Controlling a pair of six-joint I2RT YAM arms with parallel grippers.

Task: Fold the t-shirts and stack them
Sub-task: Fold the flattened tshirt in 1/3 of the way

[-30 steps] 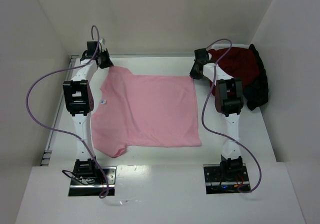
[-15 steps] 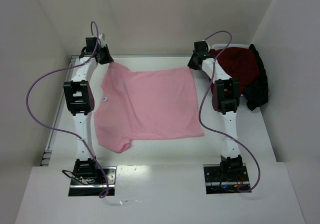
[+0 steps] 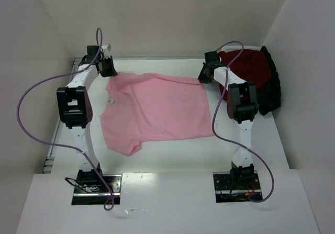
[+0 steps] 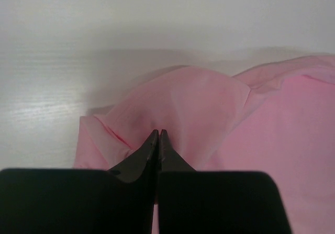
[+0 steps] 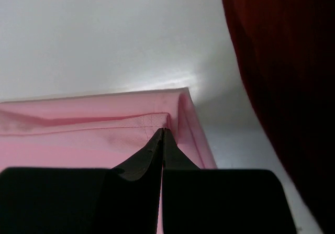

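Note:
A light pink t-shirt lies spread across the middle of the table, its small white neck label on the left side. My left gripper is shut on the far left sleeve of the pink shirt, with its tips pinching a raised fold. On the far right, the hem corner is pinched in my right gripper, shut. The far edge of the shirt is lifted off the table at my left gripper. A dark red t-shirt is bunched at the far right on a black t-shirt.
White walls enclose the table on the left, back and right. The dark red cloth sits close to the right of my right gripper. A metal rail runs along the table's left edge. Purple cables loop off both arms.
My right gripper closed on the far hem corner. My left gripper raised its end of the shirt's far edge, and the shirt's near edge slid away from the arm bases.

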